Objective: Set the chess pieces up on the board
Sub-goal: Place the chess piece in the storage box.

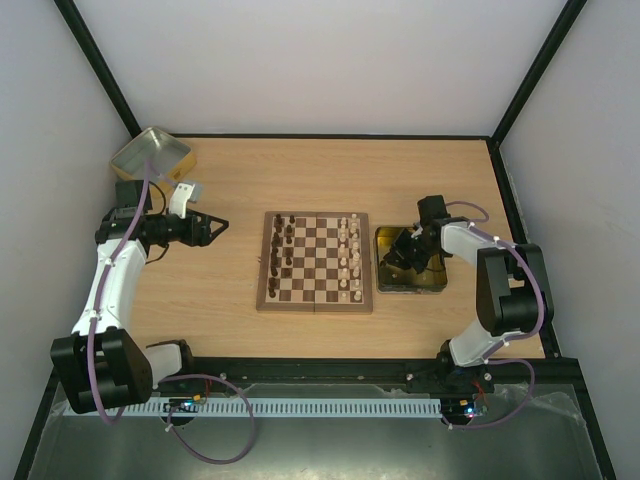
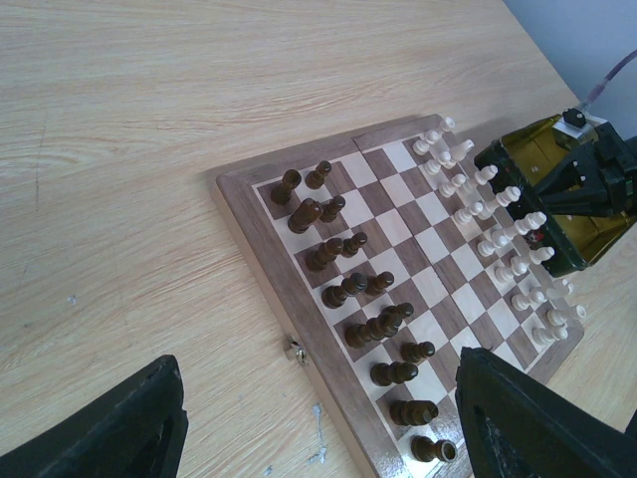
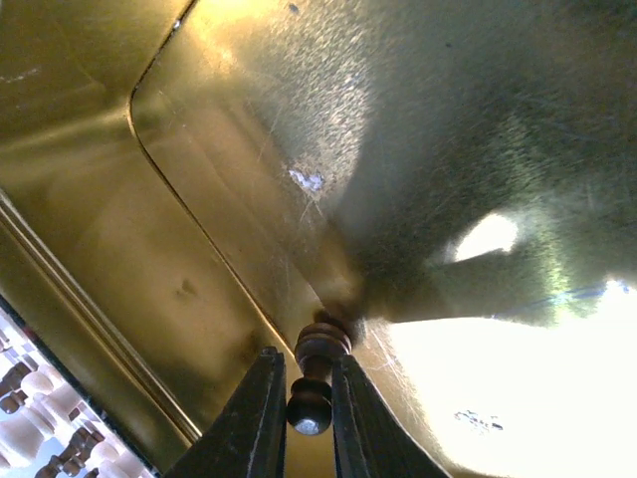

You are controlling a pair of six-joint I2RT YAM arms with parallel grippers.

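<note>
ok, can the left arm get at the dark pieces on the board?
Probably yes. The left tool hangs open beside the board, on the dark pieces' side, nothing between them; the right tool is in the gold tray, pinching a dark pawn.

The wooden table [image 1: 240,170] bears the board [image 1: 318,262] — gold tray [image 1: 410,287] just beside, tin [image 1: 150,152] far-left.

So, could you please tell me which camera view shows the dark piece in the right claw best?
Right wrist: the dark piece sits close up between the fingers of the right claw, inside the gold tray. In the top and left wrist views the claw hides it.
</note>
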